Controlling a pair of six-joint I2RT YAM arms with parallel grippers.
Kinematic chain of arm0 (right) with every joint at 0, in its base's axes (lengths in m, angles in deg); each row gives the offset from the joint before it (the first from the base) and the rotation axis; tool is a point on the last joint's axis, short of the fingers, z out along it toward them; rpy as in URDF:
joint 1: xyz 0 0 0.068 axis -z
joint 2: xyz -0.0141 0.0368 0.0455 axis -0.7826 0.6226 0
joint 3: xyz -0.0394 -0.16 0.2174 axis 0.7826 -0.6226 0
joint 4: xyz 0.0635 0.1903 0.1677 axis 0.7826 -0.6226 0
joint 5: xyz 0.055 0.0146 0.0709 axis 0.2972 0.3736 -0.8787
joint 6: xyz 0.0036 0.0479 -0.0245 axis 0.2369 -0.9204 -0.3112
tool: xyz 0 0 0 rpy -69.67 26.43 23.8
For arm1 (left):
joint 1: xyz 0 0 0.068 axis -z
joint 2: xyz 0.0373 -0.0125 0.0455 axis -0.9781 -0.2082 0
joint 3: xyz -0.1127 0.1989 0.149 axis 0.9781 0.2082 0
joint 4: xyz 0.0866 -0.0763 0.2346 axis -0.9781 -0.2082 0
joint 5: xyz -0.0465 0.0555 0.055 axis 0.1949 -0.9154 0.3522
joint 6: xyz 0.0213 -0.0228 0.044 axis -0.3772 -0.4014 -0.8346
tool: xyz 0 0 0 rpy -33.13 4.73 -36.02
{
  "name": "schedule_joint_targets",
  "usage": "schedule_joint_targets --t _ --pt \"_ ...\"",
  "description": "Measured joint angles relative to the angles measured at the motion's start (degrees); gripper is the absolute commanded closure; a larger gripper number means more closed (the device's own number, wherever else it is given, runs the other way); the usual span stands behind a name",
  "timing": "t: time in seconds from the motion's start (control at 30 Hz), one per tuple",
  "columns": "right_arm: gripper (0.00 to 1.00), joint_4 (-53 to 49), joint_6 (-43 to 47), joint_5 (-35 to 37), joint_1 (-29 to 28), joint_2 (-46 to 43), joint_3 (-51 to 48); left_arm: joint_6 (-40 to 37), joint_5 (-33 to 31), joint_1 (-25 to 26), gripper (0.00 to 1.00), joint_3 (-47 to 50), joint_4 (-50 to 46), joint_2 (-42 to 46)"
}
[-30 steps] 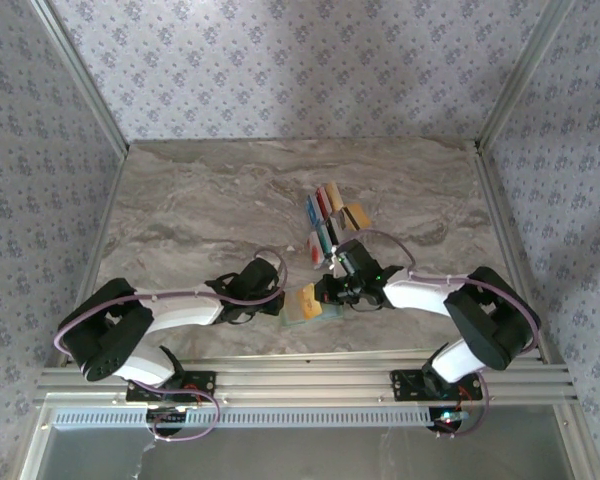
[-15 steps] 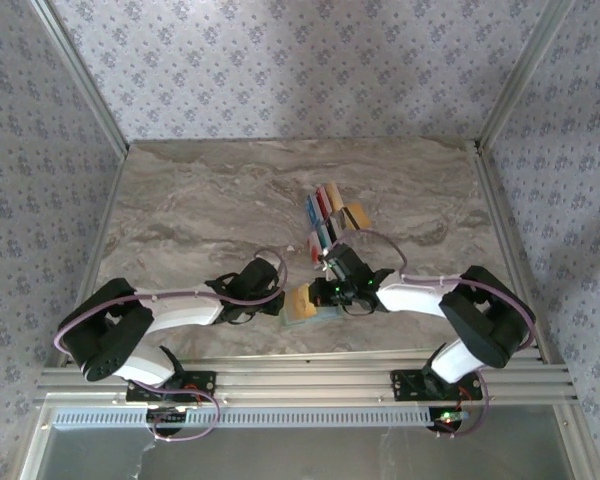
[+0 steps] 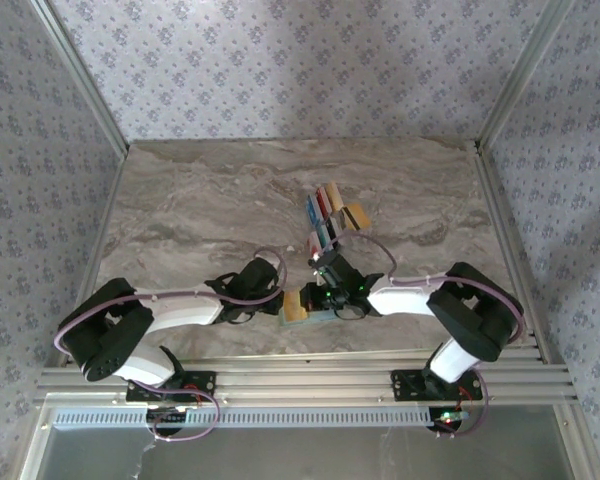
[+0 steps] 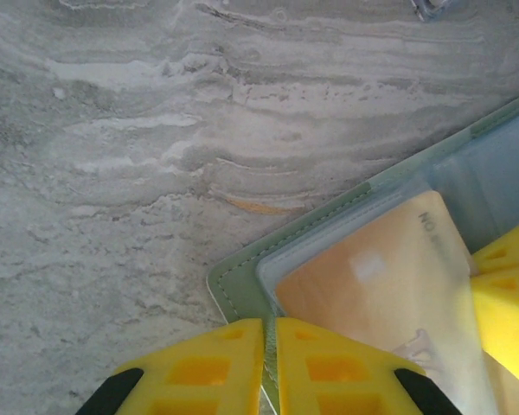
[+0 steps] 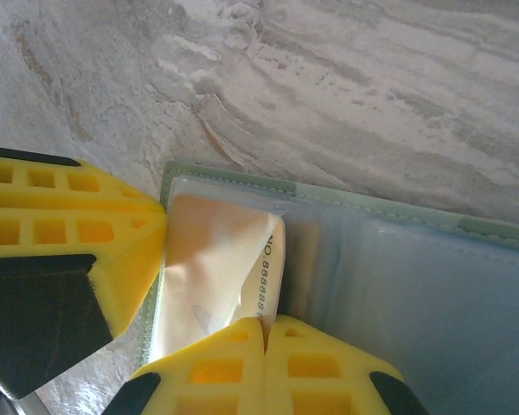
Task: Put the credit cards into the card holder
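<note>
The pale green card holder (image 3: 318, 316) lies open on the marble near the front edge, between my two grippers. My left gripper (image 3: 280, 308) is shut on its edge; in the left wrist view the jaws (image 4: 270, 322) pinch the stitched green rim (image 4: 242, 290). My right gripper (image 3: 315, 298) is shut on a tan credit card (image 5: 212, 259), whose printed edge sits just above the closed right gripper (image 5: 266, 322). The card lies mostly under a clear pocket (image 4: 372, 285). Several more credit cards (image 3: 328, 212) lie in a loose cluster behind the holder.
Metal frame posts and patterned walls bound the marble table (image 3: 200, 210). The left finger (image 5: 69, 233) crowds the holder's corner in the right wrist view, and the right finger (image 4: 506, 298) shows at the edge of the left wrist view. Aluminium rails (image 3: 300, 375) run along the near edge.
My right gripper has moved left with the tan card, sliding it further into the holder's pocket. The left arm and holder have stayed put.
</note>
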Motion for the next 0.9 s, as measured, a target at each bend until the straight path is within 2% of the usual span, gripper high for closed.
schedule_joint_targets --t 0.27,0.4,0.5,0.67,0.9 --pt "0.58 -3.9 0.8 2.9 -1.4 -1.5 1.3 0.0 -0.2 0.0 0.86 -0.2 0.1 -0.3" --pt "0.5 -10.5 2.1 5.7 -1.9 -4.2 2.4 0.0 -0.2 0.0 0.86 -0.2 0.1 -0.3" --pt "0.49 -15.1 3.1 8.0 -1.9 -5.9 3.0 0.0 -0.2 0.0 0.86 -0.3 0.1 -0.4" --pt "0.6 -21.7 4.5 13.6 -2.3 -8.3 4.5 0.0 -0.2 0.0 0.86 -1.2 0.2 -1.4" --pt "0.59 -27.1 5.1 20.7 -2.3 -6.6 9.0 0.0 -0.2 0.0 0.86 -1.5 0.3 -1.8"
